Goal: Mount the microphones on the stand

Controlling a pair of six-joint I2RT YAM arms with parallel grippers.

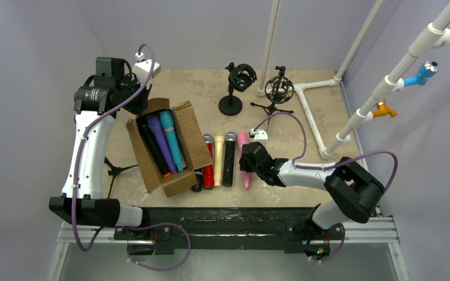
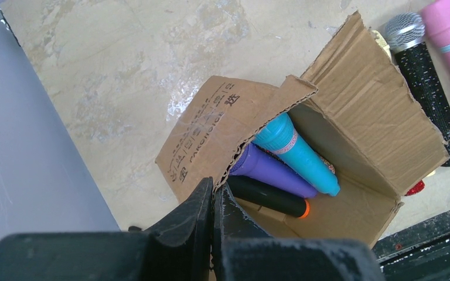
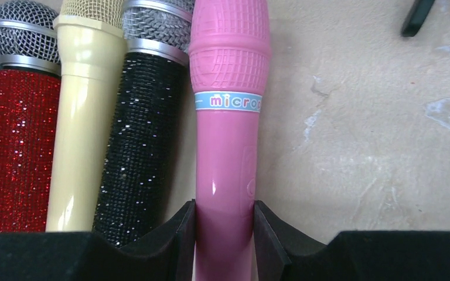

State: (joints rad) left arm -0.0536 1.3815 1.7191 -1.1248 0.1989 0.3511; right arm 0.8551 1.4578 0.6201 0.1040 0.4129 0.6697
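My right gripper [image 3: 224, 205] is shut on the lower body of the pink microphone [image 3: 228, 117], which lies on the table at the right end of a row [image 1: 244, 140]. Beside it lie the black glitter [image 3: 137, 134], cream [image 3: 82, 117] and red glitter [image 3: 20, 146] microphones. Blue [image 2: 296, 153], purple [image 2: 272, 172] and black [image 2: 269, 197] microphones lie inside the cardboard box [image 1: 179, 175]. My left gripper [image 2: 212, 187] is shut on the edge of the box's far flap [image 2: 211, 126]. A round-base stand [image 1: 234, 88] and a tripod stand [image 1: 279, 91] wait at the back.
A white PVC pipe frame [image 1: 310, 114] runs along the back right, with slanted poles carrying blue [image 1: 422, 75] and orange [image 1: 384, 109] fittings. Thin black tripod legs [image 1: 114, 170] lie left of the box, by my left arm.
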